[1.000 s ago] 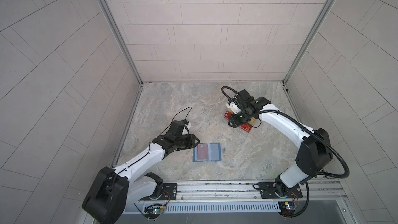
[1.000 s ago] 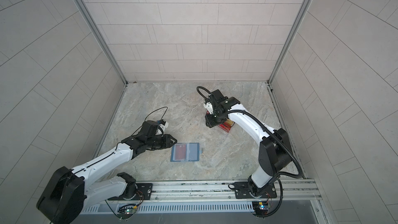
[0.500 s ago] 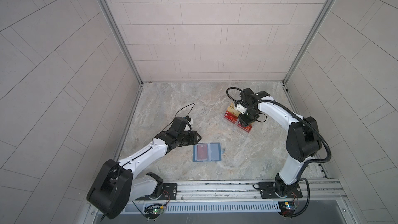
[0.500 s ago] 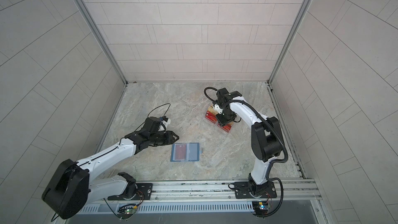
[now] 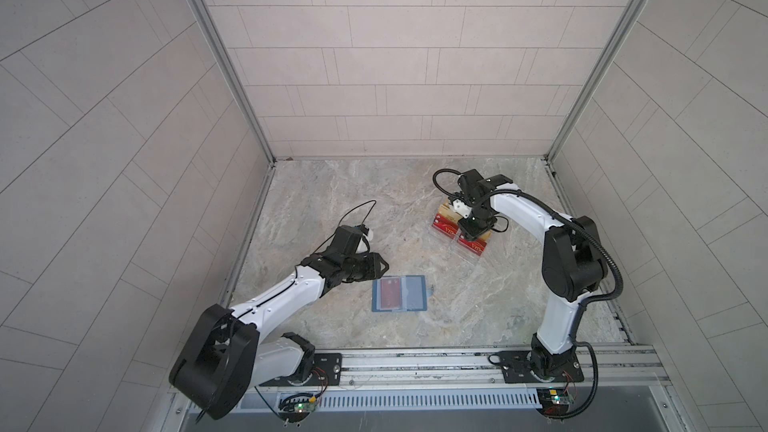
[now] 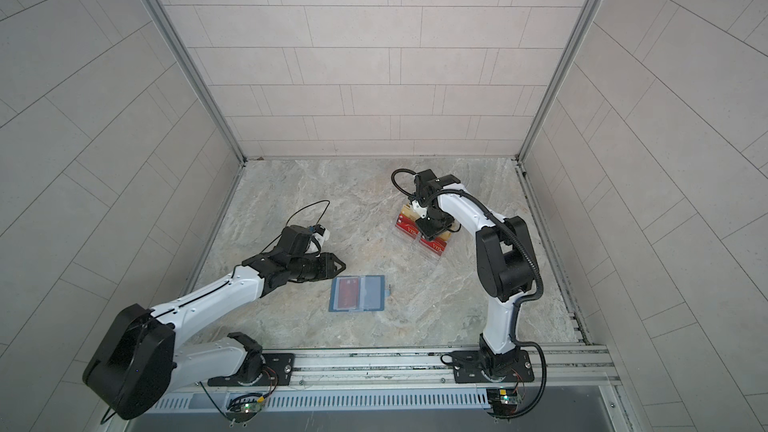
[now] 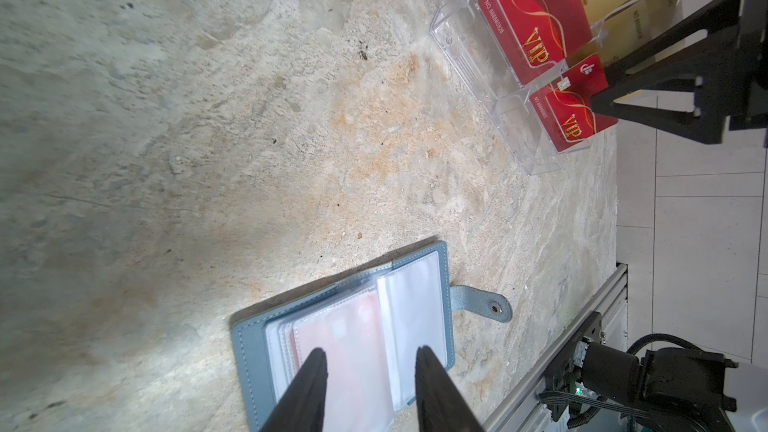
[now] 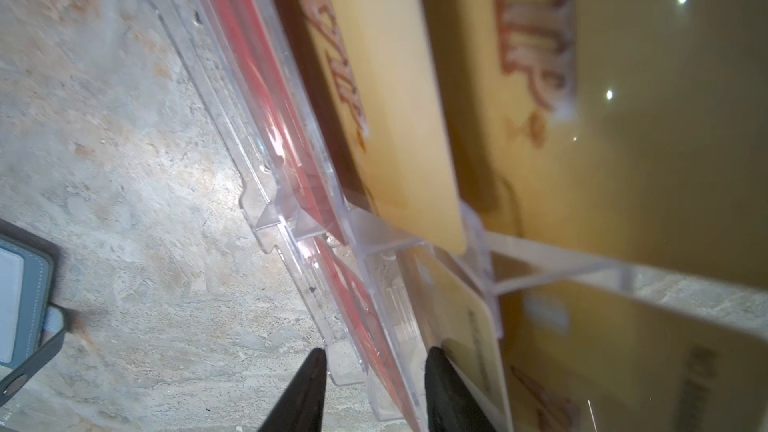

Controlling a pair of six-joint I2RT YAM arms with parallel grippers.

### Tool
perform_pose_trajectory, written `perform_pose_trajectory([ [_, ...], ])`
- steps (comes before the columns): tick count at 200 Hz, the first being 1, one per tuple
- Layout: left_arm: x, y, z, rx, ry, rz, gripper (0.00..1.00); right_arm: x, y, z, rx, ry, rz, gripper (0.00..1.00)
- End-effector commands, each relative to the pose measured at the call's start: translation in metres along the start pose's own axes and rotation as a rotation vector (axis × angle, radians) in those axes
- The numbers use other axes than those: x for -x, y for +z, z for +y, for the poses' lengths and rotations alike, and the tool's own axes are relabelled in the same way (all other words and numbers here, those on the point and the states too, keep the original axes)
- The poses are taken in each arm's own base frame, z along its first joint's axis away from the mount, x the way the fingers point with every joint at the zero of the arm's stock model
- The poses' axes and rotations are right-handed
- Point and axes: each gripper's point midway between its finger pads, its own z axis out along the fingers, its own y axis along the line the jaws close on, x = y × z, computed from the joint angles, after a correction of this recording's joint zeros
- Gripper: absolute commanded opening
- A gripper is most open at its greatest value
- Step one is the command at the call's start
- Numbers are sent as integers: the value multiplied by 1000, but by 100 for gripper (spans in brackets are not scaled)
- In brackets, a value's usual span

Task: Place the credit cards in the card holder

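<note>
Because it seems set to lift a red plastic VIP card (image 7: 569, 122), the right pincer (image 8: 376, 351) stands apart around it; the left pincer (image 7: 370, 350) hangs apart by the open slate-blue wallet (image 5: 400, 293).

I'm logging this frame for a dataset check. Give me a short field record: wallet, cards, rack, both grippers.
card holder: open flat on marble table, one red card sleeved inside
acrylic rack: two red VIP cards in front, gold cards behind
left gripper: open, empty, by the card holder
right gripper: open, fingertips either side of a front red VIP card
</note>
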Motion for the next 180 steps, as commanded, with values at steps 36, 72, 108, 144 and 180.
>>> perform_pose_trajectory([
  [36,10,-4,-7,-6,23,-32,40,6,3,-3,-20,-30,-6,42],
  [72,10,-7,-7,-6,19,-46,40,4,5,0,-10,-33,-7,42],
  [108,14,-10,-9,-6,15,-67,40,1,10,5,4,-38,-9,41],
  [144,11,-10,-8,-1,16,-55,40,4,6,14,-6,-67,-18,38],
  [180,11,-11,-6,3,6,-64,41,5,0,16,-38,-81,-28,34],
])
